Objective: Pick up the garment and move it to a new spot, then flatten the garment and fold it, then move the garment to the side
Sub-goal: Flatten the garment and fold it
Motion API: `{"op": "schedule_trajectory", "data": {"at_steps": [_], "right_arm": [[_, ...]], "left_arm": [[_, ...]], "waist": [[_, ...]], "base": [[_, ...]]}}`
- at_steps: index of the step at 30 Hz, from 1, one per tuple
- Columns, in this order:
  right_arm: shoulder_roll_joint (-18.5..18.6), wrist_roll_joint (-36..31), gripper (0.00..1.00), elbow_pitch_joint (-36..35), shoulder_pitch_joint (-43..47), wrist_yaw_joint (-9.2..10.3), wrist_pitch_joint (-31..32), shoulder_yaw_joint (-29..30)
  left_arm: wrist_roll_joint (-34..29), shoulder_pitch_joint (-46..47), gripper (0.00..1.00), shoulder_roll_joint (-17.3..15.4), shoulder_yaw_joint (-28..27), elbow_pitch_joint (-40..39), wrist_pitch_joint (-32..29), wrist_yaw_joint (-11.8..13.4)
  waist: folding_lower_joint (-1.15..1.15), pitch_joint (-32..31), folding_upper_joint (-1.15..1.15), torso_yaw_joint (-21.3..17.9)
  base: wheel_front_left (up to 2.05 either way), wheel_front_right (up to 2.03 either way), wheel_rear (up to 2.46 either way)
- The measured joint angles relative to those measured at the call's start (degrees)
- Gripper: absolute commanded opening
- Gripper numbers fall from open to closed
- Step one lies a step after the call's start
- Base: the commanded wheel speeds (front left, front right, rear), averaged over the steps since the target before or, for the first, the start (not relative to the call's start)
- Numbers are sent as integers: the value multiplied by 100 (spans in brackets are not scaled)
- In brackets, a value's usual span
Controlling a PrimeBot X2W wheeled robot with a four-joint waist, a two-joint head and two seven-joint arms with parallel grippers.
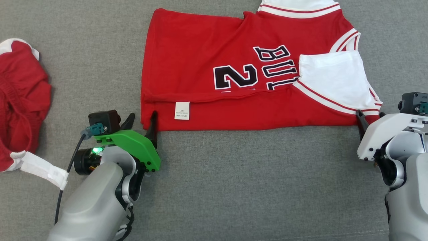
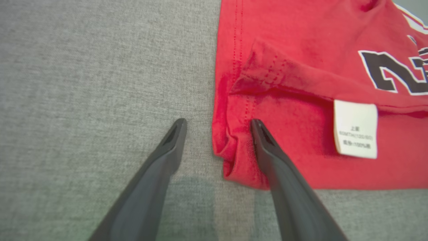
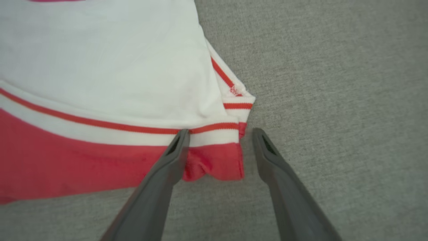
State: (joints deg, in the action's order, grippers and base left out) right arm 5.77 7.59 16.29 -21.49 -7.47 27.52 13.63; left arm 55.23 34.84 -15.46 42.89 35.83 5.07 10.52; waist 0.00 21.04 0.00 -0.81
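Jersey look: we see a red jersey (image 1: 207, 63) with white striped trim, a black "2" and black letters. Its near edge is folded over, and a white tag (image 1: 182, 110) faces up.
Jersey place: flat on the grey surface (image 1: 234, 187), spanning between both pincers.
Left pincer (image 2: 218, 122): open, astride the near left corner. One finger is on the cloth, the other beside it.
Right pincer (image 3: 220, 131): open, astride the trimmed right corner likewise.
Hard to make out: a white flap partly covers the letters; we cannot read the tag print; the head view's top edge cuts the far trim.
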Motion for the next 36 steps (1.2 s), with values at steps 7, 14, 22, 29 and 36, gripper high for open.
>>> {"op": "schedule_trajectory", "data": {"at_steps": [7,14,22,29,36], "right_arm": [[56,192,0,-59,43,-9,-100,-57],[119,259,0,-606,528,-9,-23,135],[-11,349,0,-1344,1406,-10,499,348],[-159,290,100,-1423,1731,-8,644,505],[-135,80,100,-1463,1459,-7,509,453]], "left_arm": [[214,-33,0,55,18,82,-234,-222],[427,-629,0,-48,12,-296,-301,-302],[682,-1590,0,-526,12,-1535,-634,45],[788,-2082,100,-704,24,-2282,-740,487],[659,-2051,100,-804,-11,-2425,-716,641]], "waist": [[0,-149,0,6],[0,-528,0,11],[0,-995,0,-2],[0,-1095,0,35],[0,-1001,0,55]], "base": [[0,0,0],[0,0,0],[0,0,0],[0,0,0],[0,0,0]]}}
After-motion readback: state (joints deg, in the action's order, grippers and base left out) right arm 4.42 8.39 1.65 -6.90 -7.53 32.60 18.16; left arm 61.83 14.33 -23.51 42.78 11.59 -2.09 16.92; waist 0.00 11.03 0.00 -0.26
